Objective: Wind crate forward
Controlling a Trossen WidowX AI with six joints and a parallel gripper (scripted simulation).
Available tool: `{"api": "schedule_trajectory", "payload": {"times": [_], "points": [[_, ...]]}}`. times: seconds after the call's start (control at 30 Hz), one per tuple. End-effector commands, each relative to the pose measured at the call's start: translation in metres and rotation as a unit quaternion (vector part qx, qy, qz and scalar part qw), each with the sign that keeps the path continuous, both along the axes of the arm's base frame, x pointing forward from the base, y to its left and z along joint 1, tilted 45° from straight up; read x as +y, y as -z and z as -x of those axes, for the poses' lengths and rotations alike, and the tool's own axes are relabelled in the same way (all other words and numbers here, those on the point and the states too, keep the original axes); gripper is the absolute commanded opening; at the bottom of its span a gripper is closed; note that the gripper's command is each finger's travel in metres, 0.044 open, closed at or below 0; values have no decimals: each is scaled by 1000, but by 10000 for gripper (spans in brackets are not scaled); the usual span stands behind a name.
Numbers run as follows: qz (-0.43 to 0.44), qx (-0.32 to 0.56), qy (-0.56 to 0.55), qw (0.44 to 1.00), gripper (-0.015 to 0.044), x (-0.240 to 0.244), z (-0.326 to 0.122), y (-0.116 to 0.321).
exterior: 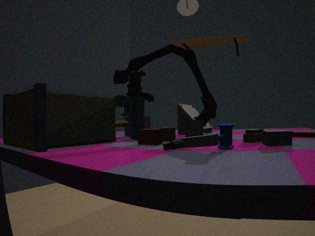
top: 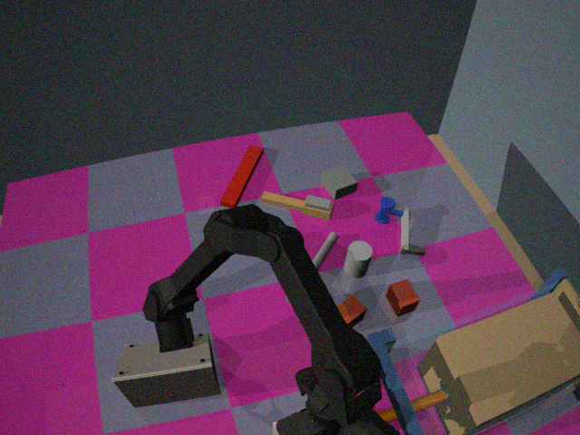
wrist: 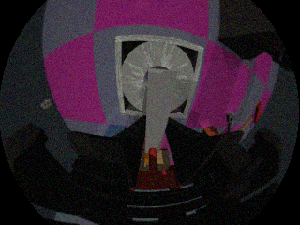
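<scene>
My gripper [wrist: 156, 119] is shut on the winch handle [wrist: 158, 100], around its red grip end. The handle's grey bar reaches over the round top of the winch [wrist: 133, 70]; its key end is hidden. The arm hides the fingers in the top view; the exterior view is too dark to show them. The tan crate [top: 491, 337] [exterior: 81, 119] looks flat inside the cubby. An orange strap [top: 430, 400] [exterior: 121, 122] runs from its front past the blue steel frame [top: 395, 383] [exterior: 135, 119]. A gap shows between crate front and frame.
Beside the rack lie two orange blocks [top: 402, 297] [top: 352, 310], a grey cylinder [top: 358, 259] and a grey rod [top: 325, 250]. Farther off are a blue spool [top: 385, 210] [exterior: 226, 135], a pale angled tool [top: 405, 231], a wooden tool [top: 285, 201], a grey block [top: 337, 179] and a red bar [top: 242, 175].
</scene>
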State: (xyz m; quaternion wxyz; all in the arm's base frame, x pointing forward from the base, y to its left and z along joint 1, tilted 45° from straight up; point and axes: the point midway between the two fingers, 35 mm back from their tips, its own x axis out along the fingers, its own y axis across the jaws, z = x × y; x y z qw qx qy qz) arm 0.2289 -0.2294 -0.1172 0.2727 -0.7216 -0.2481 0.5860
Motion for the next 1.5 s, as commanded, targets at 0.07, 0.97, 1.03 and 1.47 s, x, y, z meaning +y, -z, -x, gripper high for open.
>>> {"api": "schedule_trajectory", "payload": {"times": [0.07,0.97,1.03,1.47], "points": [[1,-18,-25,1000,0,4,0,1],[1,-20,-27,999,0,4,0,1],[1,-20,-27,999,0,4,0,2],[0,-4,-10,1000,0,3,0,3]]}}
